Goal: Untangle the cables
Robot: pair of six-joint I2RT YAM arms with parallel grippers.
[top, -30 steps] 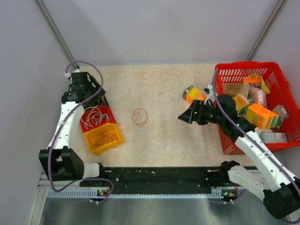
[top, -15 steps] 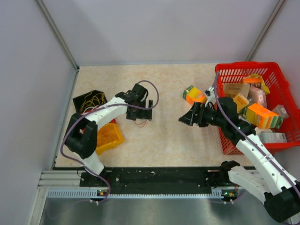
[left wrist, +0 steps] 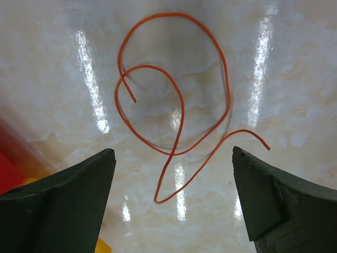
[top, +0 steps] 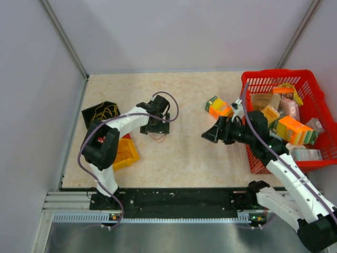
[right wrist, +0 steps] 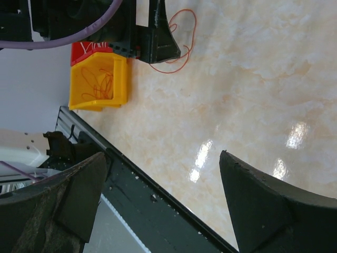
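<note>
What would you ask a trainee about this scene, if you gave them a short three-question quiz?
1. True or false: the left gripper is shut on the loose cable.
2. Fill in: the cables in the yellow bin are ___.
3. Which is nearest the red basket? A the left gripper, B the right gripper, C the yellow bin.

Key
1. False: its jaws stand open, with the cable lying between them.
2. Orange.
3. B.
</note>
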